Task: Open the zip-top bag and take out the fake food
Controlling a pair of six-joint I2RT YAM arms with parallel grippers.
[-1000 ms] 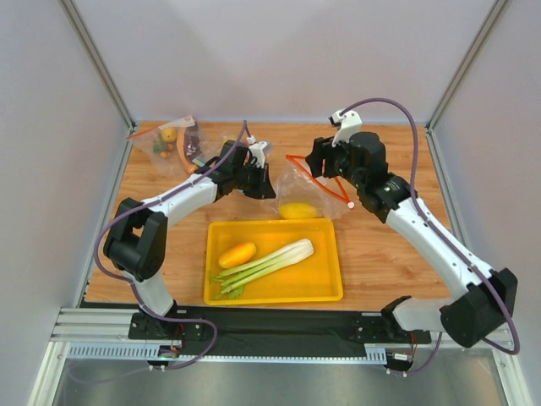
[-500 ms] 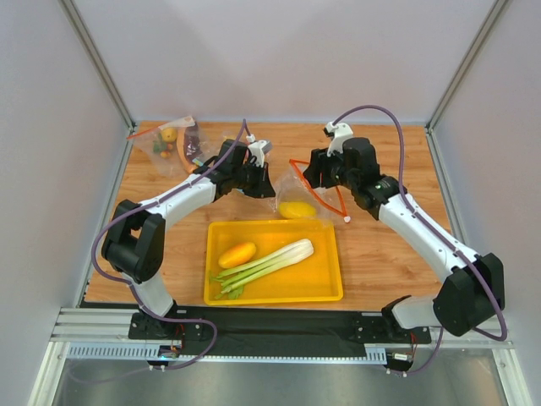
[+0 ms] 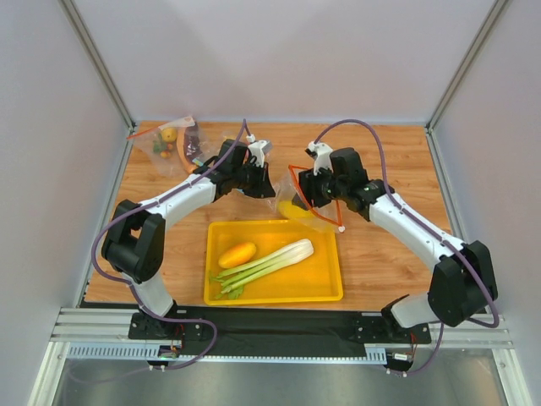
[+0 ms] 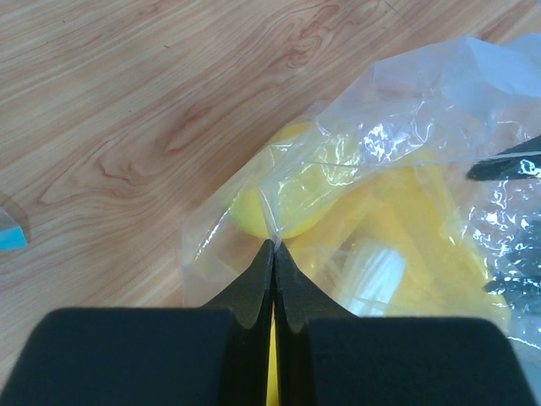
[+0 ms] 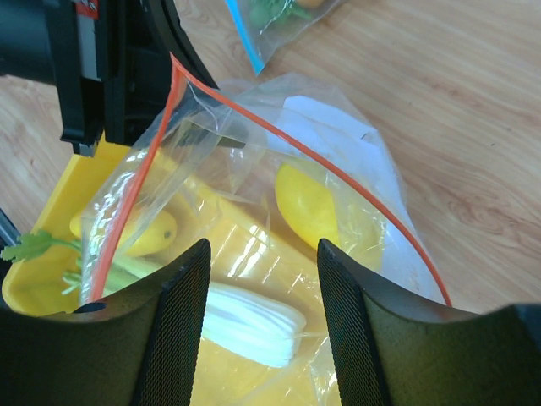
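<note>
Wood-grain table [image 3: 389,161], light brown, fills mid frame. Yellow tray [image 3: 328,272] sits flat on it, lower centre, long side approx parallel to near edge. Upper left corner: cluster of small clear bags [image 3: 173,144] lying on the wood, well apart from tray; one has a blue zip strip [image 5: 243,38]. Zip-top bag [image 3: 297,203] at centre, just past tray's far rim; can't tell if its bottom touches the wood.

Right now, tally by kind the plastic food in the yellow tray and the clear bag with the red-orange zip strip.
Oval fruits: 2 (orange oval fruit, yellow tray; yellow oval fruit, clear bag)
Pale-green and white celery-like stalk: 1
Total: 3
</note>
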